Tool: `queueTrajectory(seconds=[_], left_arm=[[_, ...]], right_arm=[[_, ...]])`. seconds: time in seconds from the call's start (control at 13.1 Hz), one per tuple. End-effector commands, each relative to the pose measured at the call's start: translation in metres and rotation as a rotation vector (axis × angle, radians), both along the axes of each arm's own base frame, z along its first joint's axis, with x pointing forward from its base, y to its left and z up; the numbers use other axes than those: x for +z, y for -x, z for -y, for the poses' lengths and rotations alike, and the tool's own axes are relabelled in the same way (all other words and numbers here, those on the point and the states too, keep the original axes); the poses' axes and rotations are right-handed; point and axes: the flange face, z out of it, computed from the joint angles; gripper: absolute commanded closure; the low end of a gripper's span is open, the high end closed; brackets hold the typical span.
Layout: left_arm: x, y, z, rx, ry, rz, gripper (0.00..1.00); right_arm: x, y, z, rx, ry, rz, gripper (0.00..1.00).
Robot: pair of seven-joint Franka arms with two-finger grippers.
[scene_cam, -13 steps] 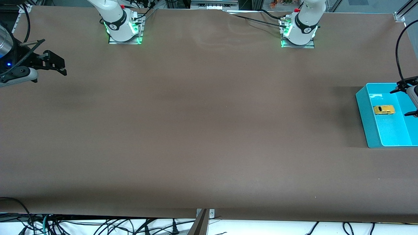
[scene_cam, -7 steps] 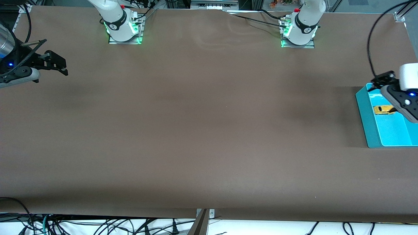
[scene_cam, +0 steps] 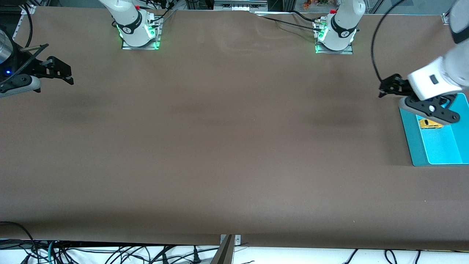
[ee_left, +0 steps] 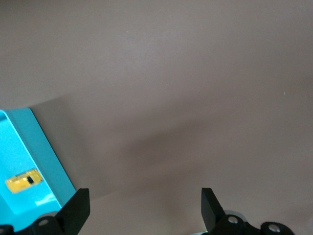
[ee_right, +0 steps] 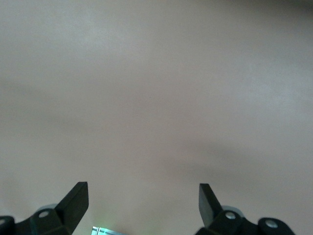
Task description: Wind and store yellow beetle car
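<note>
Since the earlier frames the left gripper point(scene_cam: 389, 87) has swung away from the teal bin point(scene_cam: 408, 124) and out over bare brown bench point(scene_cam: 220, 146), its white wrist now crossing the bin's upper corner at the right edge of the front view. Its fingers point(ee_left: 78, 208) stand wide apart with nothing between them; the left wrist view shows only bench surface in the gap.

In the front view the yellow beetle car point(scene_cam: 430, 124) lies on the floor of the teal bin, at the right edge of the frame, partly covered from above by the black camera bracket on the left wrist. The car is apart from the left gripper's fingers, lower in the frame than they are and toward the bin's inner wall. In the left wrist view the car point(ee_left: 22, 181) appears at the lower left of the frame inside the bin point(ee_left: 46, 156), clear of the fingers.

At the upper left edge of the front view the right gripper point(scene_cam: 58, 71) waits over the bench at the right arm's end. Its fingers point(ee_right: 76, 198) are also spread wide and hold nothing, with plain bench showing between them.
</note>
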Motion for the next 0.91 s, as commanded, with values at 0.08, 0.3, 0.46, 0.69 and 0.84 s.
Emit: queueTrajectory(seconds=[0.08, 0.3, 0.46, 0.69, 0.84], left_arm=[[0.010, 0.033, -0.034, 0.160, 0.012, 0.088, 0.00], [0.012, 0.031, -0.038, 0.168, 0.013, 0.097, 0.00], [0.012, 0.029, -0.043, 0.176, 0.014, 0.097, 0.00], [0.012, 0.022, -0.046, 0.174, 0.015, 0.100, 0.00], [0.011, 0.022, -0.054, 0.192, 0.019, 0.098, 0.00]], right_arm=[[0.002, 0.006, 0.001, 0.015, -0.005, -0.009, 0.00], [0.001, 0.007, 0.000, 0.018, -0.004, -0.013, 0.00], [0.000, 0.007, 0.000, 0.018, -0.006, -0.018, 0.00], [0.001, 0.008, -0.003, 0.022, -0.006, -0.018, 0.00], [0.002, 0.009, -0.004, 0.024, -0.006, -0.017, 0.00]])
